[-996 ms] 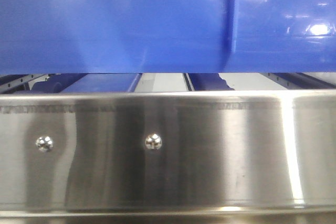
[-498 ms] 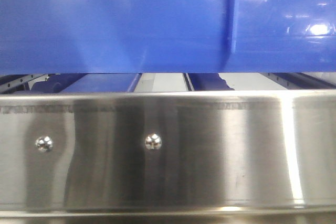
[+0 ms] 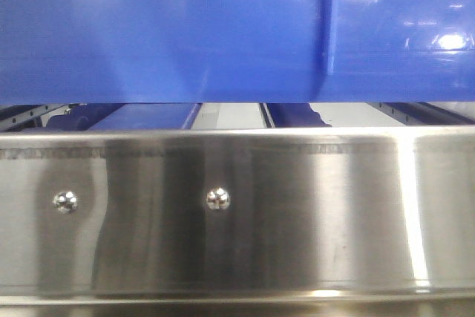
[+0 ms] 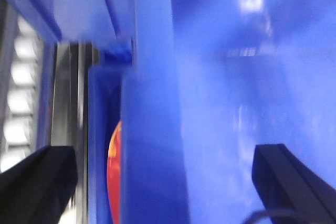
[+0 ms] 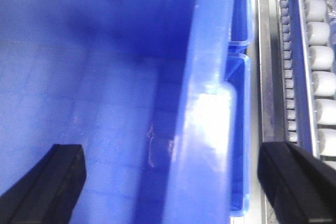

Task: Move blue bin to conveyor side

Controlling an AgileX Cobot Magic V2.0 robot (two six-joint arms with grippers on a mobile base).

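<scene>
The blue bin [image 3: 185, 27] fills the top of the front view with its glossy wall and one raised vertical rib. My left gripper [image 4: 165, 182] is open, its jaws set wide on either side of the bin's thick left wall [image 4: 152, 129], one finger [image 4: 42, 179] outside and one inside. My right gripper [image 5: 173, 182] is open too, straddling the bin's right wall [image 5: 205, 129], with one finger [image 5: 52, 179] inside the bin and the other outside. Neither touches the wall. The dark charcoal belt surface is out of view.
A stainless steel panel [image 3: 297, 213] with two screws runs across below the bin. A roller track [image 5: 320, 51] with grey rollers and a steel rail lies right of the bin. A red-orange object [image 4: 113, 171] shows outside the left wall, beside another blue wall and steel rail.
The steel panel's screws sit a few pixels further right than before. The bin's wall looks unmoved.
</scene>
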